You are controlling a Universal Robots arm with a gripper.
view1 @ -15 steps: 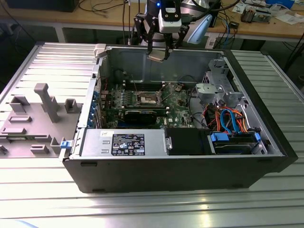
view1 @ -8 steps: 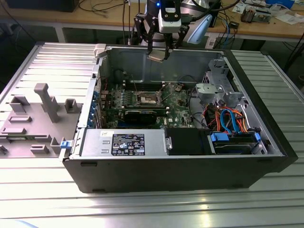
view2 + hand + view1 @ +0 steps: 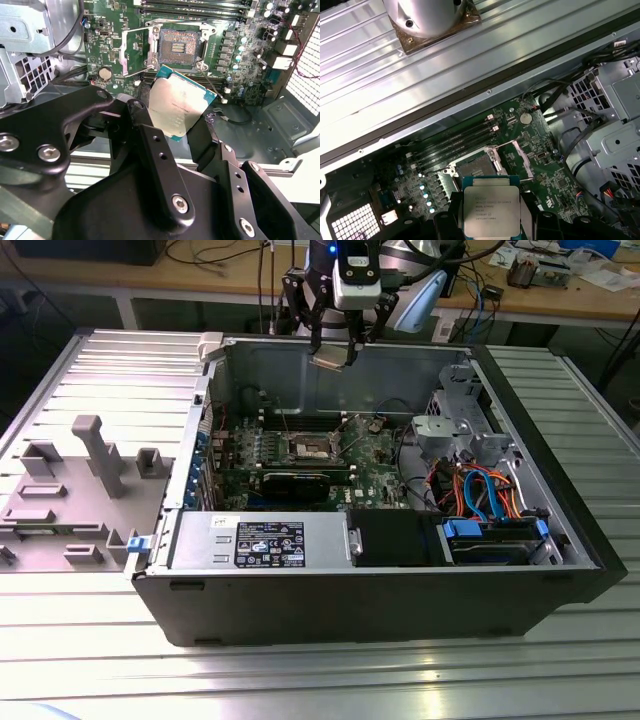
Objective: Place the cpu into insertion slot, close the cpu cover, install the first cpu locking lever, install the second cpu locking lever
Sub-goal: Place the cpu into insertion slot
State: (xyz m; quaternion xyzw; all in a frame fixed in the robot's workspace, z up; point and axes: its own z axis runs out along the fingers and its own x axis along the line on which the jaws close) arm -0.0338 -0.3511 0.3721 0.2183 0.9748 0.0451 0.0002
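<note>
My gripper [image 3: 331,356] hangs above the open computer case, shut on the cpu [image 3: 331,360]. The cpu [image 3: 176,105] is a small square chip with a silver-grey top, clamped by its edges between the black fingers [image 3: 142,125] and tilted in the second wrist view. In the first wrist view the cpu [image 3: 491,210] sits just short of the insertion slot [image 3: 476,167]. That insertion slot [image 3: 179,47] lies bare on the green motherboard [image 3: 375,465], well below the chip. The cpu cover [image 3: 134,47], a silvery frame plate, stands flipped open beside the slot.
A grey drive cage [image 3: 455,425] with orange and blue cables fills the case at the exterior view's right. A black card [image 3: 300,483] and the power supply [image 3: 260,540] lie along the near side. A grey fixture tray [image 3: 75,485] sits outside the case at the exterior view's left.
</note>
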